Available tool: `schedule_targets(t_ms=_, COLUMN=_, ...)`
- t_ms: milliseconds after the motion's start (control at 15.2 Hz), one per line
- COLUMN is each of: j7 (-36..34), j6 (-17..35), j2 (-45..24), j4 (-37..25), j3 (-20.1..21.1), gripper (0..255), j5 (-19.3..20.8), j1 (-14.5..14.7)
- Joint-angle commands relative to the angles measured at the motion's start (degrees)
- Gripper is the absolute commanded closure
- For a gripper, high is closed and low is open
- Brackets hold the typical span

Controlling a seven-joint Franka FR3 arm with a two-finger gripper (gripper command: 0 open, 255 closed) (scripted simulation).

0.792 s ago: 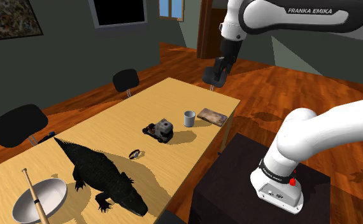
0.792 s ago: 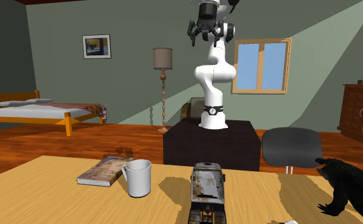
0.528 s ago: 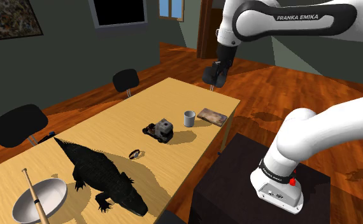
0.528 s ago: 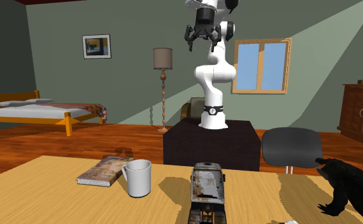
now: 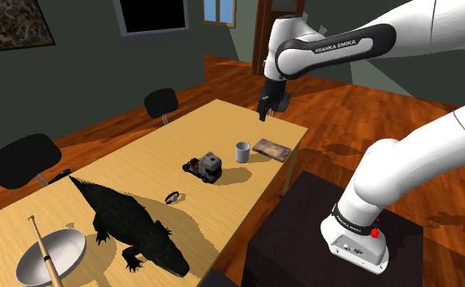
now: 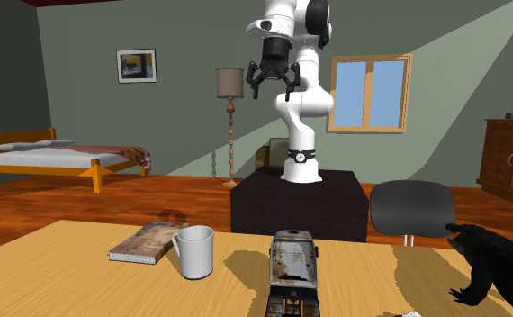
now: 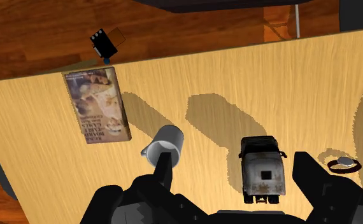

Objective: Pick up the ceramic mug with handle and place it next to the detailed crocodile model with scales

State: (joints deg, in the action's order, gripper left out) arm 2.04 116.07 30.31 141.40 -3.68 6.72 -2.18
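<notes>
wooden worktop: mug stands near its end edge beside a book, bare wood around it; claw hangs high above that edge, fingers apart, empty.

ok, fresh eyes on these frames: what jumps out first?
The big dark crocodile sprawls on the table, at the shoulder view's lower left. The white arm arches high, its open gripper hanging well above the mug, which stands between a book and a toy truck.

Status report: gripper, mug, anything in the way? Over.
Gripper open, empty, high over the table. Mug upright on table, between book and truck, not yet grasped. Truck sits between mug and crocodile.
</notes>
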Motion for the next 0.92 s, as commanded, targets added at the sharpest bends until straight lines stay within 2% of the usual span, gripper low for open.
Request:
schedule_targets(t_ms=0, j7=0.64, j6=3.75, j2=-3.75, j4=0.04, j3=-0.76, gripper=0, j5=0.23, j1=-0.19)
schedule_targets(t_ms=396, j7=2.92, j6=14.07, j2=-15.99, j4=-1.41, j3=-2.97, gripper=0, j5=0.21, j1=-0.66)
schedule_targets(t_ms=858, j7=6.51, j6=23.87, j2=-31.70, j4=-6.67, j3=-4.75, gripper=0, j5=-1.83, j1=-1.21)
